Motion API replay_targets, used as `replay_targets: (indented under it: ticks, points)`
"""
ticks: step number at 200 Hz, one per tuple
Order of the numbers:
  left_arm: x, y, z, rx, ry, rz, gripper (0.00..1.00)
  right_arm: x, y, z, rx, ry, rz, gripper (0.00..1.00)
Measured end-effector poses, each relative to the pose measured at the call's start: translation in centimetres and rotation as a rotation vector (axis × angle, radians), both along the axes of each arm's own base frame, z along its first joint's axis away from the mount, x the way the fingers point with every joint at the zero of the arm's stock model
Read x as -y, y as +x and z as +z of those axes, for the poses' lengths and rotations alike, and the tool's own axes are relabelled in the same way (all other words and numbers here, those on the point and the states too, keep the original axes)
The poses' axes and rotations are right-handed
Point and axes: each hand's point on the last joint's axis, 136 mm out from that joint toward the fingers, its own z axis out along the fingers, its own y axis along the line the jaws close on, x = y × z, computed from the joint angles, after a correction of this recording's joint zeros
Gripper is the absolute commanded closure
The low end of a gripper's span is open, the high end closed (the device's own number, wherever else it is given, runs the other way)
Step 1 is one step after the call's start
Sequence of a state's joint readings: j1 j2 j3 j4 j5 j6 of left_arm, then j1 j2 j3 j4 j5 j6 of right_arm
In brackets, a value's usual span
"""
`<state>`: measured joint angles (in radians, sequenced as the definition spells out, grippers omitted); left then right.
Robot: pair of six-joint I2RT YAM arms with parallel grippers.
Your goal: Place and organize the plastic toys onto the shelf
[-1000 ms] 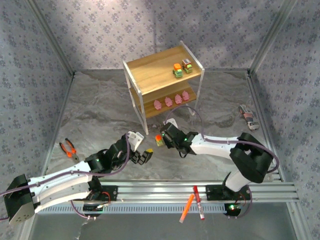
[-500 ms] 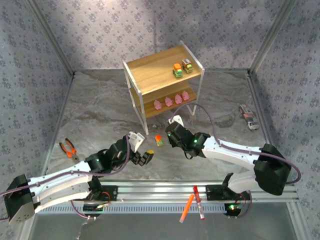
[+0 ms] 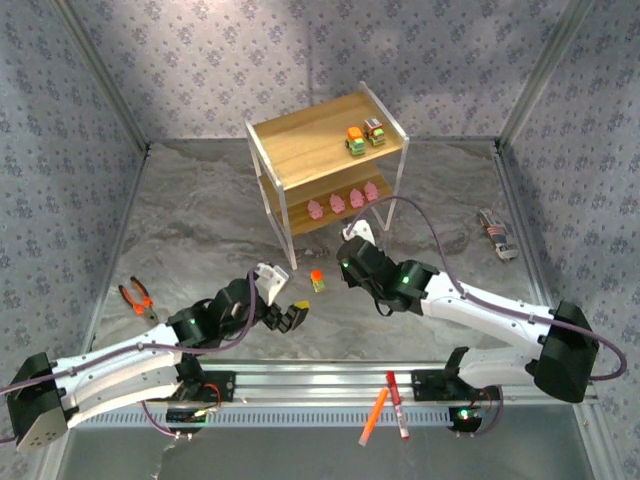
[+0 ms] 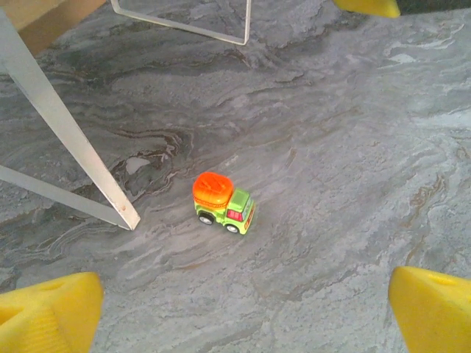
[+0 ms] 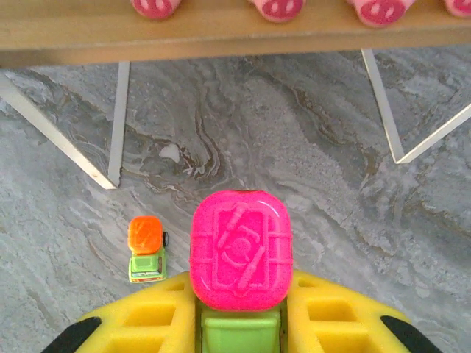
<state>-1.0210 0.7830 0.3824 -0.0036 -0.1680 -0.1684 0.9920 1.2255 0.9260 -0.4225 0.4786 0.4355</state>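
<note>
Two boards make up the shelf (image 3: 325, 165) at upper centre of the top view. A pair of trucks (image 3: 355, 141) stands on its upper board and four pigs (image 3: 336, 202) on the lower. Just below it, the right gripper (image 5: 241, 323) is clamped on a pink-topped truck (image 5: 241, 250). At lower left, the left gripper (image 4: 243, 316) has its fingers wide apart. An orange-topped truck (image 4: 222, 201) sits on the table (image 3: 200, 230) between the two grippers.

On the grey table (image 3: 200, 230) are set the shelf (image 3: 300, 150), an orange-topped truck (image 3: 318, 281) and pliers (image 3: 137, 299); on the shelf, two trucks (image 3: 355, 141) above, four pigs (image 3: 336, 203) below.
</note>
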Motion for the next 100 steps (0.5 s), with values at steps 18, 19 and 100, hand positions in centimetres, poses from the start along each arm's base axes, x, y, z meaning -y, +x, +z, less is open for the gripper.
replay_targets:
  ticks: [18,19,100]
  points:
    - [0.0,0.0,0.3,0.005,-0.008,0.000,0.01,-0.2,-0.1,1.2,0.017,0.003,0.008,0.75]
    - [0.0,0.0,0.3,0.006,-0.009,0.000,0.01,-0.2,-0.1,1.3,0.018,0.004,0.008,0.75]
    - [-0.7,-0.4,1.4,0.040,-0.062,0.004,0.01,-1.0,-0.3,6.9,0.104,0.026,0.036,0.75]
